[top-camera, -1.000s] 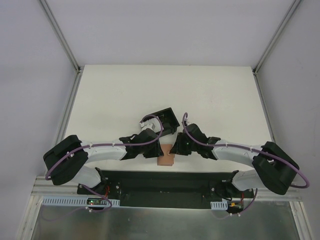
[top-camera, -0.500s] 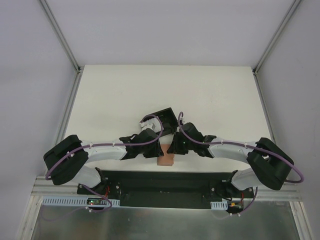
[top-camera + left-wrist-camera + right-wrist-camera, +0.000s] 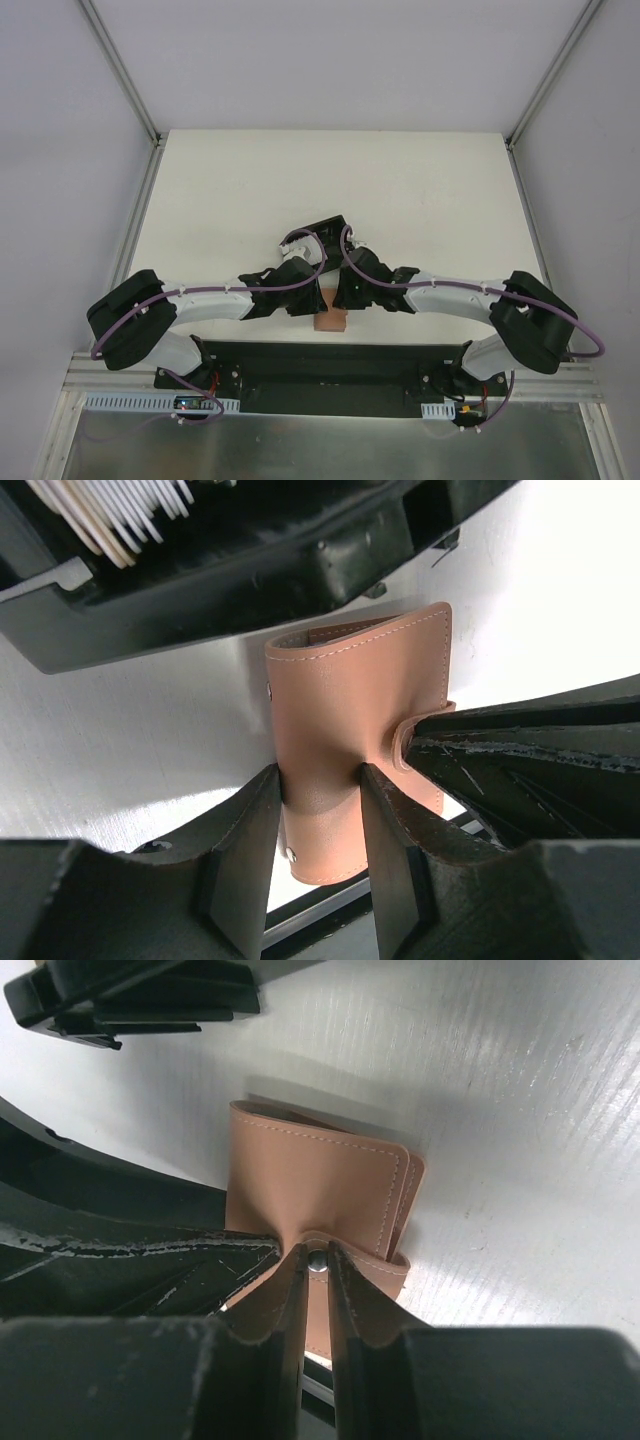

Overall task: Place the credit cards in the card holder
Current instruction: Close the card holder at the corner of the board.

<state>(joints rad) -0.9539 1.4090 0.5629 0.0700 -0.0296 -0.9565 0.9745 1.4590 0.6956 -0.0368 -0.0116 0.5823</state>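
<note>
1. Left fingers (image 3: 242, 855) clamp the card holder (image 3: 350, 710) across its body; a steady squeeze should stop it sliding.
2. Right fingers (image 3: 275, 1302) pinch its snap tab (image 3: 368, 1265); peel gently.
3. It sits mid near edge of the counter (image 3: 500, 1080).

White table (image 3: 300, 180); blk box frame (image 3: 328, 226) nr its ctr, thin white pieces (image 3: 110, 505) packed side by side inside.

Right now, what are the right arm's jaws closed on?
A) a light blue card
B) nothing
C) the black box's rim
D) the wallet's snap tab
D: the right wrist view shows the right arm's jaws pinching the snap tab of the tan card holder, its stud between them.
</note>
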